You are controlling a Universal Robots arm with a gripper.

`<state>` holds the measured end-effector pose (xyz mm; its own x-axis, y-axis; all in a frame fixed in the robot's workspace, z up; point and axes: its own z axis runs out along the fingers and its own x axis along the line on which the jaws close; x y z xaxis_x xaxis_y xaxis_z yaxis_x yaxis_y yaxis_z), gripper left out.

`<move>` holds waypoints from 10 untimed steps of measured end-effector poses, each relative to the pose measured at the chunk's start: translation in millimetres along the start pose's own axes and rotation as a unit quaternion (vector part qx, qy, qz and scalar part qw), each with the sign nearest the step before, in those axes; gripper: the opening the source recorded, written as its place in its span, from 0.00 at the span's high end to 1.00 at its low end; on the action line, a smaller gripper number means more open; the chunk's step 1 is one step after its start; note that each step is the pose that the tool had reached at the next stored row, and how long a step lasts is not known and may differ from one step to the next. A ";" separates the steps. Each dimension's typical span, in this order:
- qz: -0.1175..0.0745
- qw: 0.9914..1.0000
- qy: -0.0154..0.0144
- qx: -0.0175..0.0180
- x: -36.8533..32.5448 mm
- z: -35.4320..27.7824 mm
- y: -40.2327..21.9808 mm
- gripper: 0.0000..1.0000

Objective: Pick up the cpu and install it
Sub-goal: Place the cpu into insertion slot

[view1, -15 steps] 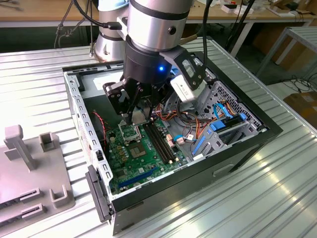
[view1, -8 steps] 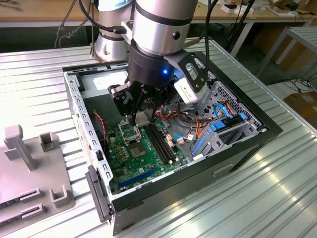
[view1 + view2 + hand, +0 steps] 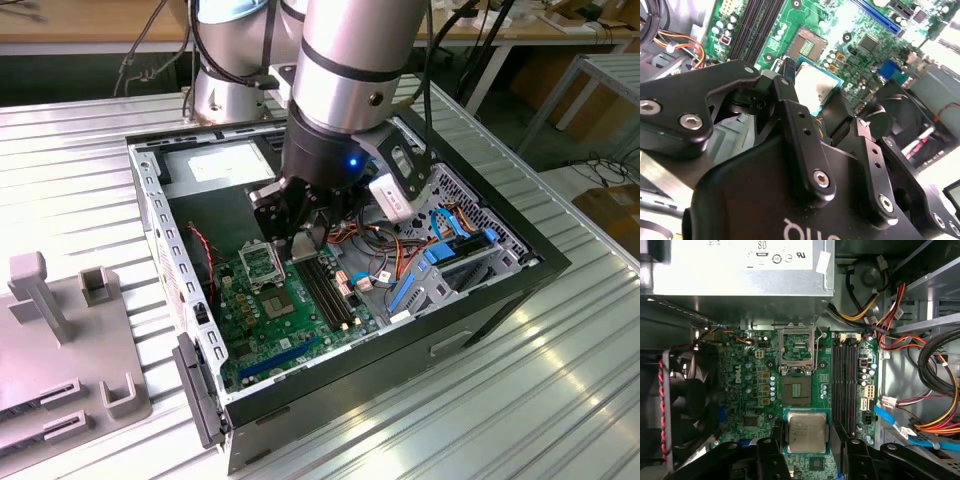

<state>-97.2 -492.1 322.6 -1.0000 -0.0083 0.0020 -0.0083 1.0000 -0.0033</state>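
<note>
The cpu is a flat silver-grey square with a green rim, and my gripper is shut on it, one black finger on each side. It hangs above the green motherboard inside the open computer case. In the second wrist view the cpu sits between the fingertips of the gripper. The socket lies bare, its silver frame flipped open beside it. In the exterior view the gripper hovers just over the socket.
Long black memory slots run beside the socket. A black fan, a grey power supply and bundles of coloured cables ring the board. A grey fixture stands on the table at the exterior view's left.
</note>
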 end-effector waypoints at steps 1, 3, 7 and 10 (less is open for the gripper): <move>0.000 1.000 0.000 0.000 -0.1 2.1 0.0 0.53; -0.001 1.000 0.000 0.000 -0.2 5.8 0.0 0.53; -0.006 1.000 0.000 0.000 -0.3 14.5 0.1 0.53; -0.006 1.000 0.000 0.000 -1.2 21.3 0.3 0.53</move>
<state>-96.1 -491.9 301.3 -0.9998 -0.0205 0.0019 -0.0205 0.9998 -0.0032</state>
